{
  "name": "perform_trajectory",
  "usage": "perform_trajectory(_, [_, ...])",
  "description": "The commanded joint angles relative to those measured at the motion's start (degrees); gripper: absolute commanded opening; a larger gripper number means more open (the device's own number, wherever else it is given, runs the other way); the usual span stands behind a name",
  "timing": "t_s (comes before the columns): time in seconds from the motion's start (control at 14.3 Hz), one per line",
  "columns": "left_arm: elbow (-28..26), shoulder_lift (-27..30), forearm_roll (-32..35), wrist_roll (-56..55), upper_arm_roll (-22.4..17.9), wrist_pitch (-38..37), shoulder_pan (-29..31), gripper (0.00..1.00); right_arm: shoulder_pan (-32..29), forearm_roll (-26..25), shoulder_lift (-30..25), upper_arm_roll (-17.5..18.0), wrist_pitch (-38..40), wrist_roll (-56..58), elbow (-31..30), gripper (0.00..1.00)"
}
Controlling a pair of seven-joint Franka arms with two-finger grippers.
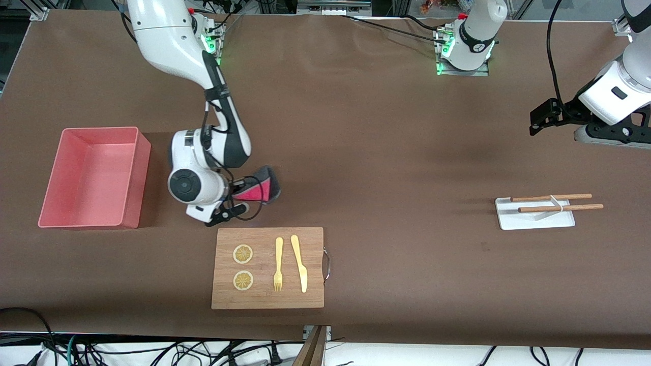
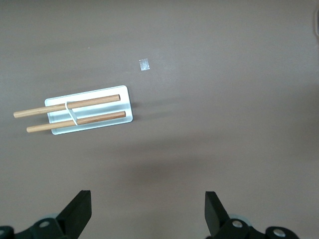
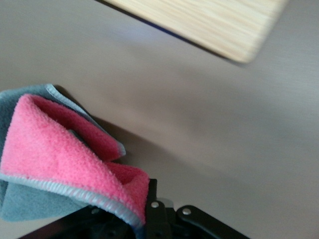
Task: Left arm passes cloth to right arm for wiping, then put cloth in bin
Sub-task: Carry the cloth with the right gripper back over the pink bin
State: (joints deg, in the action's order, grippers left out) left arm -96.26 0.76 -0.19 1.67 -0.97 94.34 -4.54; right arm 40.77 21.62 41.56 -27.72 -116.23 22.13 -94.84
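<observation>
My right gripper (image 1: pixel 240 197) is shut on the cloth (image 1: pixel 263 187), low over the brown table just past the cutting board's edge that lies away from the front camera. The cloth is folded, red-pink inside and grey outside; in the right wrist view it (image 3: pixel 60 149) hangs at the lower left. I cannot tell whether it touches the table. The pink bin (image 1: pixel 86 178) stands empty beside the right arm, toward its end of the table. My left gripper (image 1: pixel 540 120) is open and empty, high over the left arm's end of the table; its fingers (image 2: pixel 79 209) show apart.
A wooden cutting board (image 1: pixel 310 269) with two lemon slices, a yellow fork and a knife lies nearer the front camera than the cloth; its corner shows in the right wrist view (image 3: pixel 214 20). A white tray (image 1: pixel 508 221) with two wooden sticks lies below the left gripper (image 2: pixel 127 97).
</observation>
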Motion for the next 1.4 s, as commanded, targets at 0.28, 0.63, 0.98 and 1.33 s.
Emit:
perform_trajectory(0.28, [1.87, -0.84, -0.78, 1.40, 0.09, -1.09, 0.23, 1.00, -4.02, -2.01, -2.27, -5.93, 0.30, 19.25, -3.16, 0.00])
perform_trajectory(0.63, [1.87, -0.84, -0.78, 1.49, 0.09, -1.09, 0.23, 1.00, -5.87, -9.83, -8.41, -6.65, 7.22, 20.86, -2.37, 0.00])
perform_trajectory(0.98, [1.87, -0.84, -0.78, 1.49, 0.09, -1.09, 0.23, 1.00, -8.86, -11.60, -17.28, -6.56, 14.70, 20.59, -1.58, 0.00])
perform_trajectory(1.33, [1.87, -0.84, -0.78, 1.49, 0.01, -1.09, 0.23, 1.00, -10.61, -16.43, -26.86, -6.56, 21.81, 16.20, 0.08, 0.00])
